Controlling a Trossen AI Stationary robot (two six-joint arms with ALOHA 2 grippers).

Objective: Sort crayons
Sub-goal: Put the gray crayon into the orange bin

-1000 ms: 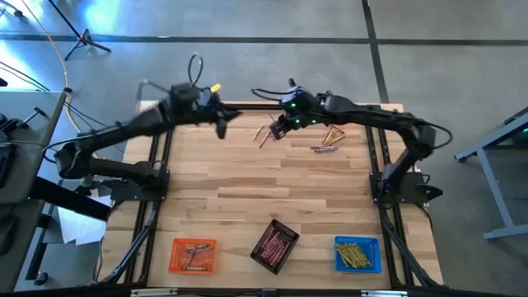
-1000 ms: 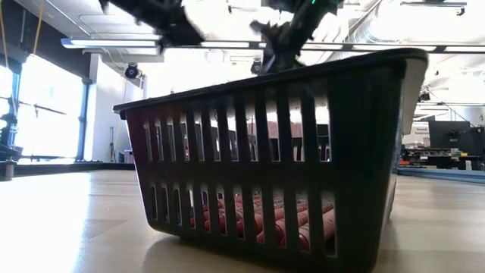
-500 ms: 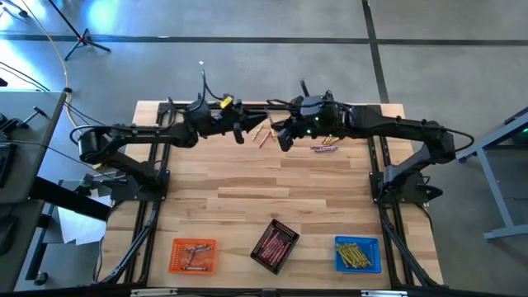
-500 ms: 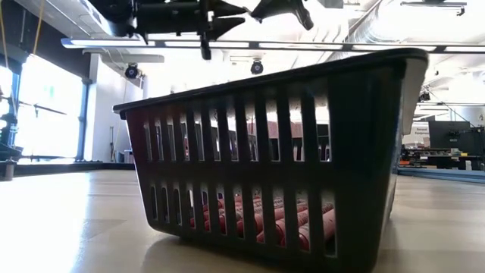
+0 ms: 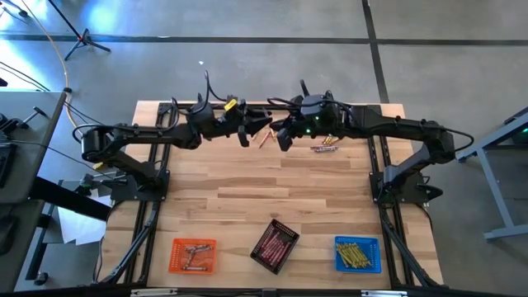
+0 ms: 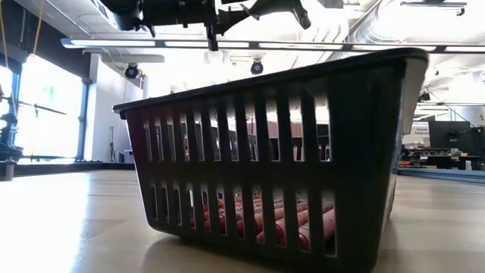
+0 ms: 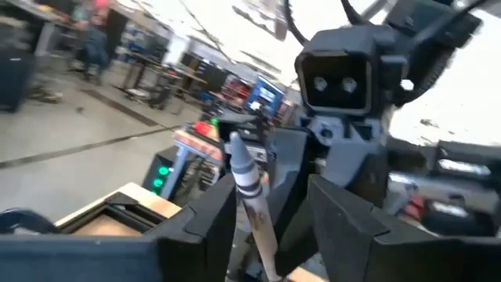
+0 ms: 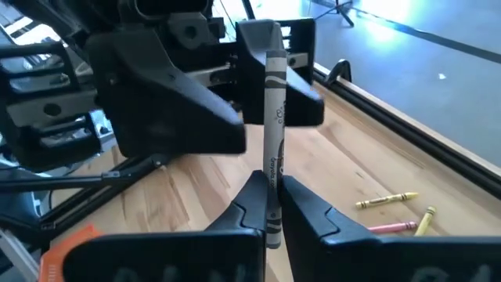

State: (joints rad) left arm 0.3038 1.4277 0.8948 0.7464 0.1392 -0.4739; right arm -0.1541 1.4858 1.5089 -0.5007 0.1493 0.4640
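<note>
R gripper [image 8: 270, 205] clenched on grey crayon [image 8: 272, 133], long axis pointing into L gripper [image 7: 270, 207], whose jaws stand released around tip.

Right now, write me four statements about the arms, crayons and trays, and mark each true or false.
1. The right arm's jaws pinch a grey wax crayon. True.
2. The blue square plastic tray holds red crayons. False: it holds yellow ones.
3. The left arm's jaws are clamped shut on that crayon. False: they stand open around its far end.
4. Loose crayons lie on the wooden table near the right arm. True.
</note>
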